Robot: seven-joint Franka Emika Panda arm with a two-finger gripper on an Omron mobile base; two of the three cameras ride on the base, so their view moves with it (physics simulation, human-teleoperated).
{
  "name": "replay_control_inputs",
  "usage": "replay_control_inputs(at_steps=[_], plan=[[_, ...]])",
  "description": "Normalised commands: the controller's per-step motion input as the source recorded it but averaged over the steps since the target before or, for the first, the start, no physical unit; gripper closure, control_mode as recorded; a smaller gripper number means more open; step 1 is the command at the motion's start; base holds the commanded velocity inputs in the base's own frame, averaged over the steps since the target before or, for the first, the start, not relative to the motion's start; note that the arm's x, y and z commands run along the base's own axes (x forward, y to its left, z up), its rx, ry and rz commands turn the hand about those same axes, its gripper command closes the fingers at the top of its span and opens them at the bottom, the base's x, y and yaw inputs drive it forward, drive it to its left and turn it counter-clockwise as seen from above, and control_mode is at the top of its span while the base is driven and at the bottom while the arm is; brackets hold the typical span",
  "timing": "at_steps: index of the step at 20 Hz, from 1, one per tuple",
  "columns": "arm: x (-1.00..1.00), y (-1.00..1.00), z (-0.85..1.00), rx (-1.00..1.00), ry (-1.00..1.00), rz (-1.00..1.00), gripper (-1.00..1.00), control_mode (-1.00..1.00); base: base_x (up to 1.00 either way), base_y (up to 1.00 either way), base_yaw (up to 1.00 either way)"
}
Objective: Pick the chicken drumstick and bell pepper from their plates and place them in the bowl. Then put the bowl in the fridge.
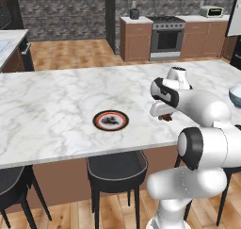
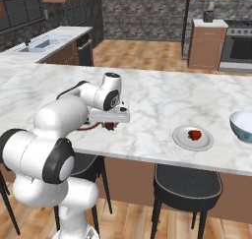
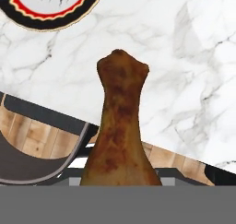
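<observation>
My gripper [image 1: 164,116] is shut on the chicken drumstick [image 3: 120,135], a brown lump hanging under the hand [image 2: 109,126] just above the marble counter's front edge. The dark-centred plate [image 1: 110,120] with the red-orange rim lies bare to the hand's left and also appears in the hand view [image 3: 50,6]. The red bell pepper [image 2: 195,134] rests on the white plate [image 2: 187,140], to the right of the hand. Farther right stands the white and blue bowl [image 2: 242,126], also at the edge of the left base view [image 1: 236,96]. A dark sliver [image 1: 237,53] at the far right may be the fridge.
Black stools [image 1: 116,169] stand under the counter's front edge [image 2: 206,159]. A stove [image 1: 167,37] and wooden cabinets [image 1: 135,39] line the back wall. A sink counter [image 2: 47,44] is at the far left.
</observation>
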Motion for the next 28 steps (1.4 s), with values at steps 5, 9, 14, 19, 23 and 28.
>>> replay_control_inputs(at_steps=[5,9,14,19,23,28], plan=[[0.0,0.0,0.0,0.0,0.0,0.0,1.0,1.0,0.0,0.0,0.0],[0.0,0.0,0.0,0.0,0.0,0.0,1.0,1.0,0.0,0.0,0.0],[0.0,0.0,0.0,0.0,0.0,0.0,1.0,1.0,0.0,0.0,0.0],[0.0,0.0,0.0,0.0,0.0,0.0,1.0,1.0,-0.07,-0.25,0.05],[0.0,0.0,0.0,0.0,0.0,0.0,1.0,1.0,-0.09,-0.74,0.11],[0.0,0.0,0.0,0.0,0.0,0.0,1.0,1.0,-0.04,-0.79,0.1]])
